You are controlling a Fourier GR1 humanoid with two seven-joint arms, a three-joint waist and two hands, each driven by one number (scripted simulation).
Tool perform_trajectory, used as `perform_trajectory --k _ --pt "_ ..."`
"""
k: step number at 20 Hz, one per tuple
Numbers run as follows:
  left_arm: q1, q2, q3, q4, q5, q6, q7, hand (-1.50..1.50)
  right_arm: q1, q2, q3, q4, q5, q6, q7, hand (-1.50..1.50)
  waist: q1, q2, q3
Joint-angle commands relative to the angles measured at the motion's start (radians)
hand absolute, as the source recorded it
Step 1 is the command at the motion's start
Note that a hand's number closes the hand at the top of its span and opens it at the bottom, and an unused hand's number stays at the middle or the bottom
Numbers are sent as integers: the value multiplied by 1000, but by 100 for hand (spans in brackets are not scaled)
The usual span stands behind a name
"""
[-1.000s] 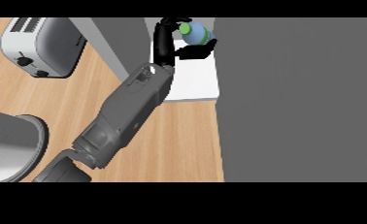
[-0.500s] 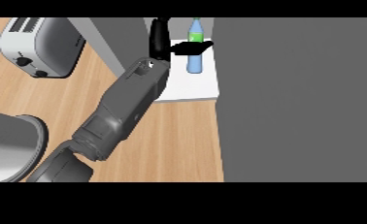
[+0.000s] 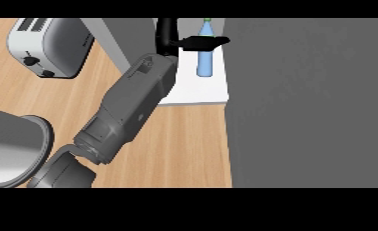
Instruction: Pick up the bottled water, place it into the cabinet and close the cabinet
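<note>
The grey cabinet door [image 3: 303,105] fills the right side as a flat matte slab, its left edge running straight down beside the white cabinet shelf [image 3: 196,92]. The wooden counter [image 3: 177,145], pale with fine grain, lies open below the shelf. One boxy grey forearm [image 3: 129,107] crosses it on a slant from the lower left; it has pushed further in than half a second ago. The chrome toaster [image 3: 48,47] sits upper left, a rounded metal pot rim [image 3: 22,147] at the left edge. The bottled water [image 3: 204,62], blue and slim with a green cap, now stands upright on the shelf instead of tilted. The left hand [image 3: 198,42] is black, its fingers held out straight across the front of the bottle's neck.
</note>
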Motion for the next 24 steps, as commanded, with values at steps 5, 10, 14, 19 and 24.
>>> perform_trajectory --k 5,10,14,19,24 --pt "126 -2 -103 -206 67 -44 33 -150 -35 8 28 -115 -57 -50 110 -150 16 -8 0" --pt "258 -2 -137 -348 43 -53 31 -150 -1 -9 21 -144 -101 -50 138 -150 41 -12 0" --pt "305 -2 -195 -530 59 3 128 -150 34 20 52 -175 -50 -33 122 -150 37 -16 0" --pt "529 -2 -329 -754 25 61 90 -150 -3 38 81 -179 -42 -93 150 -150 44 -15 0" --pt "669 86 -369 -1014 2 83 206 -150 -26 -4 61 -182 -53 -108 178 -150 51 -14 0"
